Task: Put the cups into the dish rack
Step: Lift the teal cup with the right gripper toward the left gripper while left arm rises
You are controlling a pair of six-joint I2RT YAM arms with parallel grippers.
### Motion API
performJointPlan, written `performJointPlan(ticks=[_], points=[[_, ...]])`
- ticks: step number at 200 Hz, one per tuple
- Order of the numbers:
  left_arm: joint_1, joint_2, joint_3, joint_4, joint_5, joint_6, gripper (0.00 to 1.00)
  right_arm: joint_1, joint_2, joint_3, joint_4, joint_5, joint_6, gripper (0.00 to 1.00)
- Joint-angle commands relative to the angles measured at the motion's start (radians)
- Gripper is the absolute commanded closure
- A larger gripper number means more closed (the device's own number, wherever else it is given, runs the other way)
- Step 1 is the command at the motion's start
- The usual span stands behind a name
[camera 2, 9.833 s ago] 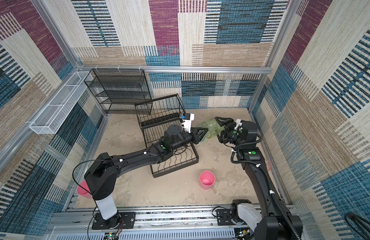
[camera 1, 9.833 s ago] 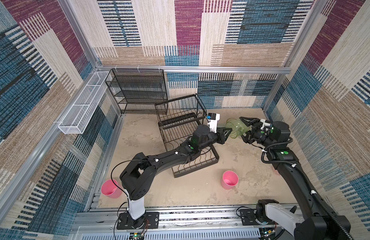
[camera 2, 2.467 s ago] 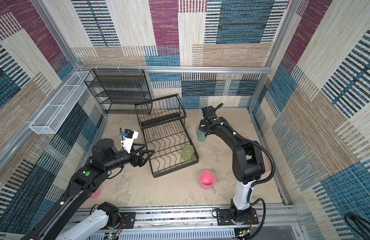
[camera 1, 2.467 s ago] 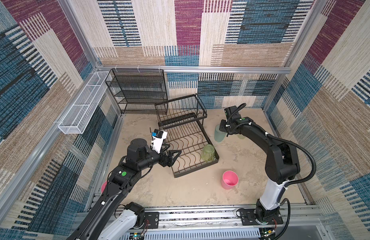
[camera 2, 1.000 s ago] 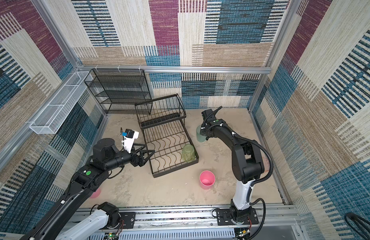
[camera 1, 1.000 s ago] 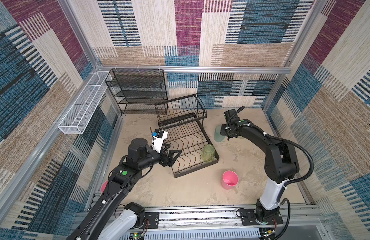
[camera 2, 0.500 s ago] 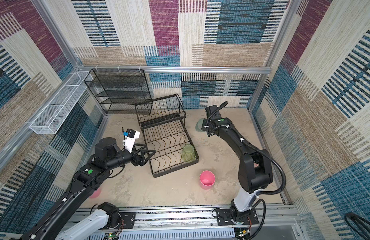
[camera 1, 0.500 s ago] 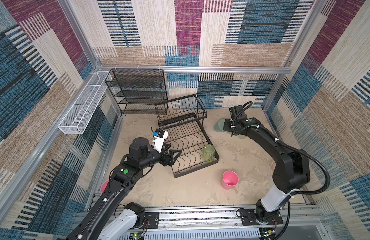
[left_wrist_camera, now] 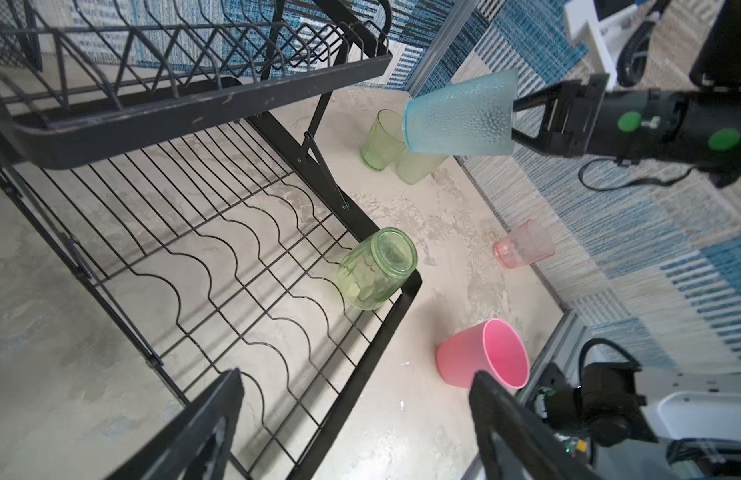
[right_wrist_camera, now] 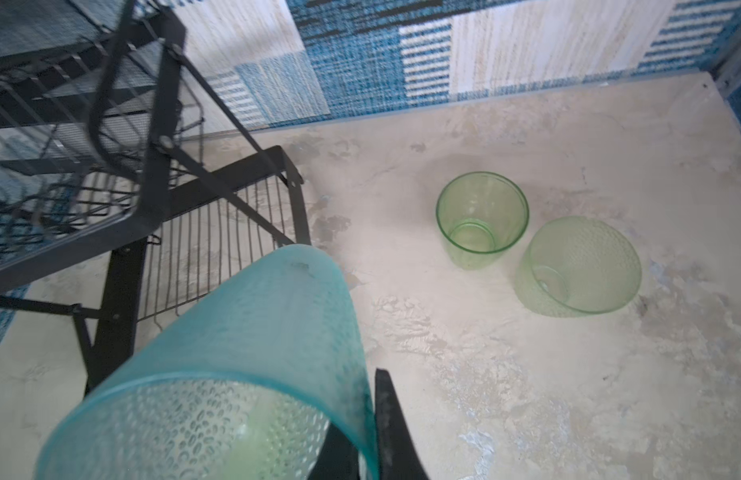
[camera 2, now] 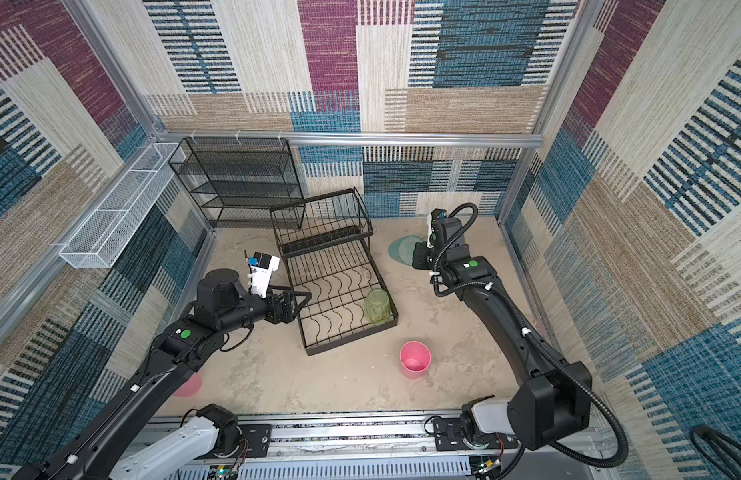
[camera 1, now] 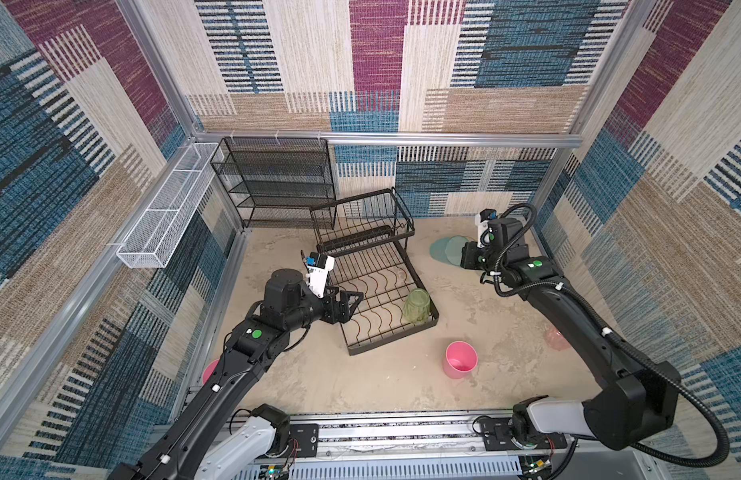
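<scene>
Gripping pale teal cup (left_wrist_camera: 458,120) above bench (camera 1: 360,386), right tool (left_wrist_camera: 526,122) clenched on it, left tool (left_wrist_camera: 356,376) released beside dish rack (left_wrist_camera: 387,332).

Your black two-tier wire dish rack (left_wrist_camera: 194,111) stands mid-tabletop (camera 1: 360,390). You have one ribbed yellow-green translucent tumbler (camera 1: 416,306) inverted in its lower tier's near right corner.

Pale teal dimpled plastic tumbler (left_wrist_camera: 460,118): airborne, sideways, base toward rack, rim pinched by right tool (left_wrist_camera: 517,122).

Smooth yellow-green tumbler (right_wrist_camera: 481,220) and dimpled yellow-green tumbler (right_wrist_camera: 581,266): mouth-up, side by side on tabletop.

Solid pink tumbler (camera 1: 460,359): upright, in front of rack.

Translucent reddish-pink tumbler (left_wrist_camera: 524,249): near tabletop's right edge.
</scene>
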Motion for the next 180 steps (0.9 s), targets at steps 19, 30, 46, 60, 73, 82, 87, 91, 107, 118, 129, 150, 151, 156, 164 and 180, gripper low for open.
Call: performJointPlan(ticks=[19, 30, 46, 60, 73, 82, 87, 91, 107, 118, 129, 150, 151, 156, 164, 180], points=[[-0.001, 0.011, 0.032, -0.073, -0.082, -0.222, 0.13, 0.004, -0.078, -0.053, 0.146, -0.246, -0.072, 1.00], [-0.001, 0.010, 0.036, -0.077, -0.098, -0.281, 0.13, 0.005, -0.097, -0.066, 0.173, -0.305, -0.087, 1.00], [0.000, 0.015, 0.042, -0.070, -0.104, -0.362, 0.13, 0.005, -0.121, -0.087, 0.209, -0.368, -0.111, 1.00], [0.000, 0.029, 0.052, -0.063, -0.104, -0.434, 0.13, 0.006, -0.143, -0.122, 0.259, -0.421, -0.129, 1.00], [0.000, 0.046, 0.066, -0.049, -0.093, -0.487, 0.12, 0.007, -0.155, -0.143, 0.296, -0.475, -0.143, 1.00], [0.000, 0.058, 0.074, -0.022, -0.075, -0.519, 0.12, 0.008, -0.160, -0.156, 0.319, -0.507, -0.146, 1.00], [0.000, 0.065, 0.079, -0.003, -0.064, -0.537, 0.12, 0.009, -0.162, -0.159, 0.332, -0.527, -0.149, 1.00], [0.000, 0.068, 0.082, 0.014, -0.059, -0.552, 0.12, 0.009, -0.162, -0.160, 0.336, -0.537, -0.150, 1.00], [0.000, 0.095, 0.108, 0.075, -0.031, -0.579, 0.12, 0.011, -0.158, -0.162, 0.361, -0.566, -0.150, 1.00], [-0.001, 0.124, 0.141, 0.109, 0.003, -0.573, 0.12, 0.012, -0.156, -0.160, 0.374, -0.579, -0.151, 1.00], [0.000, 0.167, 0.175, 0.156, 0.068, -0.550, 0.12, 0.012, -0.152, -0.153, 0.385, -0.587, -0.150, 1.00], [-0.001, 0.256, 0.264, 0.203, 0.187, -0.464, 0.12, 0.013, -0.147, -0.133, 0.387, -0.605, -0.151, 1.00], [-0.001, 0.260, 0.269, 0.204, 0.192, -0.460, 0.12, 0.013, -0.147, -0.133, 0.387, -0.605, -0.151, 1.00], [0.002, 0.280, 0.290, 0.209, 0.218, -0.439, 0.12, 0.013, -0.144, -0.128, 0.387, -0.609, -0.150, 1.00], [0.006, 0.312, 0.326, 0.211, 0.273, -0.408, 0.12, 0.012, -0.143, -0.119, 0.385, -0.611, -0.145, 1.00], [0.011, 0.367, 0.394, 0.214, 0.353, -0.327, 0.12, 0.012, -0.138, -0.099, 0.387, -0.619, -0.129, 1.00]])
